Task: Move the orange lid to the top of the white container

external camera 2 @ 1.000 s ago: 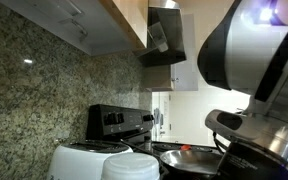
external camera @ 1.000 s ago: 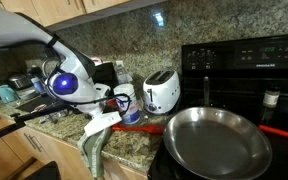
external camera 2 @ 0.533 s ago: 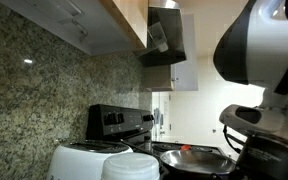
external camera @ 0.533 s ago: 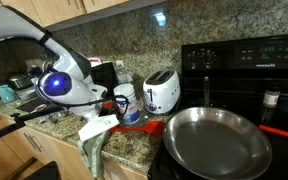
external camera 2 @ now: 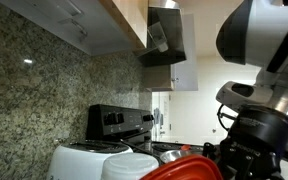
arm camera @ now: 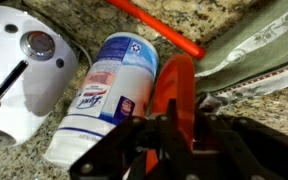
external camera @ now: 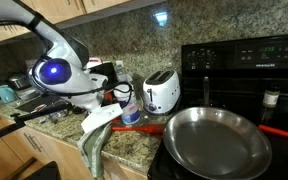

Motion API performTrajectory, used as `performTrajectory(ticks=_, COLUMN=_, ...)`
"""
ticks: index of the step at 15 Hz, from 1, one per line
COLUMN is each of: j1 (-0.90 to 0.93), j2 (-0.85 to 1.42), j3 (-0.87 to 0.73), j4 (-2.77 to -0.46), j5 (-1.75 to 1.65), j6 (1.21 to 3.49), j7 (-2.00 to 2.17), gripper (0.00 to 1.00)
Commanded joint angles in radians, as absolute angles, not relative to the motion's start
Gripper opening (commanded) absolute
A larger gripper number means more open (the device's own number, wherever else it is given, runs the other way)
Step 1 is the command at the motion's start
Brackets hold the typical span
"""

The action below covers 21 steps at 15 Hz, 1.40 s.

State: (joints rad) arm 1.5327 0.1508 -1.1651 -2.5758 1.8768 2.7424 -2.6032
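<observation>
In the wrist view a white toaster (arm camera: 24, 70) fills the left of the frame, with the white container (arm camera: 104, 90) just right of it on the worktop (arm camera: 234, 15). Further right, the orange lid (arm camera: 176, 85) hangs edge-on beside the container, not yet over its cap. The claw (arm camera: 174, 128) is closed on the lid's rim. The lid looks like light, stiff, slick plastic, so a rim grip suits it. The writing on the blue label is too blurred to read.

Cut off at the bottom edge in an exterior view: the toaster (external camera 2: 84, 160), the white container (external camera 2: 131, 168) just beside it and the orange lid (external camera 2: 184, 170). Dark and blurred in the wrist view, past the container from the toaster: the gripper (arm camera: 174, 135) clamped on the lid, pads indistinct.
</observation>
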Motion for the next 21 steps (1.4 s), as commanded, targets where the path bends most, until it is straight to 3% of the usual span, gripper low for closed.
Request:
performTrajectory(ticks=1, j1=1.678, j2=0.109, j3=-1.332, j4=-2.534, j5=1.850, j6=2.751, j7=-2.603, gripper=0.04)
performTrajectory(ticks=5, j1=1.880, j2=0.319, j3=-1.589, j4=-2.467, j5=1.947, j6=2.533, j7=-2.604, gripper=0.04)
performTrajectory(ticks=9, j1=2.055, j2=0.510, j3=-1.811, j4=-2.593, j5=2.063, j6=2.295, j7=-2.606, gripper=0.04)
performTrajectory(ticks=16, j1=2.176, j2=0.817, j3=-1.859, j4=-2.846, j5=2.248, j6=2.034, j7=-2.605, gripper=0.04)
performTrajectory(ticks=21, j1=2.118, j2=0.930, j3=-1.789, j4=-2.783, j5=2.395, j6=1.991, j7=-2.605, gripper=0.04)
